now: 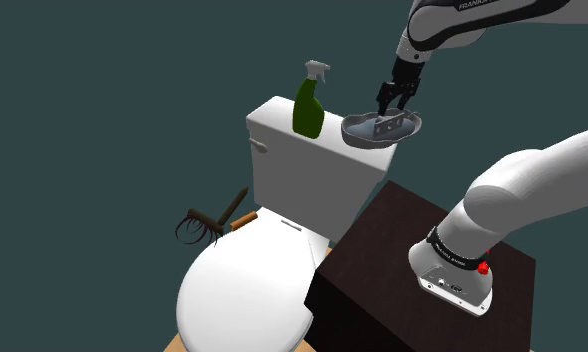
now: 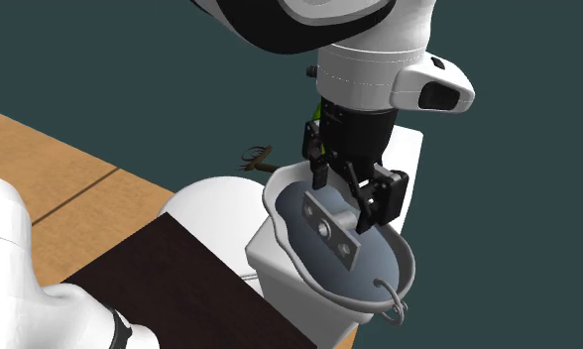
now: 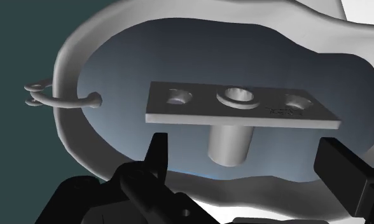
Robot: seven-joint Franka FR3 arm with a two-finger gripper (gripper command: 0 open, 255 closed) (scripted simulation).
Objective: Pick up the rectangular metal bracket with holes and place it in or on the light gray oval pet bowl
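gripper (image 3: 242,142) spread wide over bracket (image 3: 198,109) in grey bowl (image 3: 84,57), wrist view shows bracket's round post (image 3: 229,147)

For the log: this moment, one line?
black gripper: open | grey rectangular holed bracket: unheld, in light grey oval bowl | bowl: on toilet tank

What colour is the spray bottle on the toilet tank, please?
The spray bottle is green, white-topped; shoulder view shows it best.
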